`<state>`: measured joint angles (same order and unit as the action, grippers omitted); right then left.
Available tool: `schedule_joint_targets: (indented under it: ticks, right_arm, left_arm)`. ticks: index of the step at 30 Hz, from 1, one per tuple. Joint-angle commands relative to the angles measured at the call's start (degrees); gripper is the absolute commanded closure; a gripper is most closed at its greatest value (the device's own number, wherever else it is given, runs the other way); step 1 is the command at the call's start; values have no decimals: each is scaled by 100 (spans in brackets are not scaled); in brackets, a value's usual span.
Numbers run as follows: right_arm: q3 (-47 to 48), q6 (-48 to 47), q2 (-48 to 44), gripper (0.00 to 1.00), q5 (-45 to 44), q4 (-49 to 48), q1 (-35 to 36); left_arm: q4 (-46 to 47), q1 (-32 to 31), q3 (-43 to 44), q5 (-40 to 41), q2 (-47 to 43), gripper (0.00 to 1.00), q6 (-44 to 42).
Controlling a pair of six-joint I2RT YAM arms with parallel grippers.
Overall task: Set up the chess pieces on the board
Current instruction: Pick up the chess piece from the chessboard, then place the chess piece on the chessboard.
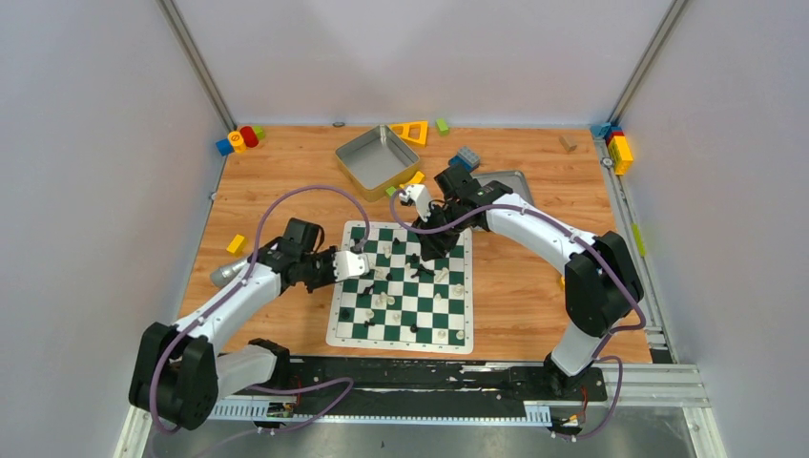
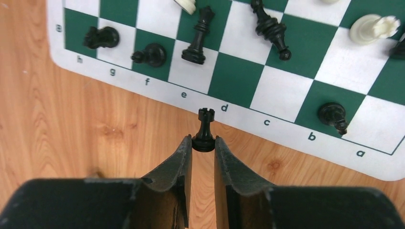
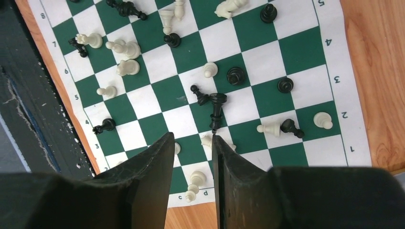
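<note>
The green and white board (image 1: 339, 329) lies in the middle of the wooden table with several black and cream chess pieces (image 1: 412, 286) scattered on it, many lying on their sides. My left gripper (image 2: 204, 143) is shut on the base of a black rook (image 2: 206, 125), held over the wood just outside the board's lettered border (image 2: 286, 129) near "d" and "e". In the top view the left gripper (image 1: 367, 272) sits at the board's left edge. My right gripper (image 3: 193, 138) is open and empty above the board (image 3: 344, 71), with a fallen black piece (image 3: 217, 107) just past its right fingertip. In the top view the right gripper (image 1: 434, 246) hangs over the board's far middle.
A grey metal tray (image 1: 377, 157) stands behind the board and a second tray (image 1: 510, 179) lies behind the right arm. Toy blocks sit at the back left (image 1: 240, 138), at the back right (image 1: 618, 148) and left of the board (image 1: 236, 243). A grey cylinder (image 1: 224, 275) lies by the left arm.
</note>
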<state>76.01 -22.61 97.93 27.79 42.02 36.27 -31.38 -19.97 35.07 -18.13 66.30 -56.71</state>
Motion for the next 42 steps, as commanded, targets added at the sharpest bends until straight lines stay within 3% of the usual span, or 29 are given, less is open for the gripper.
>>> schedule_joint_targets:
  ticks: [1,9,15,27,34,39,42]
  right_arm:
    - [145,175,-165,65,522,-306,-51]
    - [454,1041,238,64,2202,-1091,-56]
    - [932,1857,694,61,2892,-1736,-24]
    - [1296,2399,1371,54,3352,-2012,343]
    - [1373,2423,1492,55,3436,-2024,485]
    - [1419,2449,1567,62,3450,-2023,528]
    - [1451,2453,1597,72,3474,-2015,530]
  left_arm:
    - [-44,-38,46,-401,-539,80,471]
    - [-81,-36,712,-1832,-796,78,1589]
    - [287,-41,901,-2465,-766,78,2357]
    - [571,-42,910,-2526,-820,78,2822]
    - [610,-37,888,-2454,-841,78,2871]
    - [628,-41,880,-2446,-844,78,2878]
    - [611,-42,864,-2433,-852,78,2872]
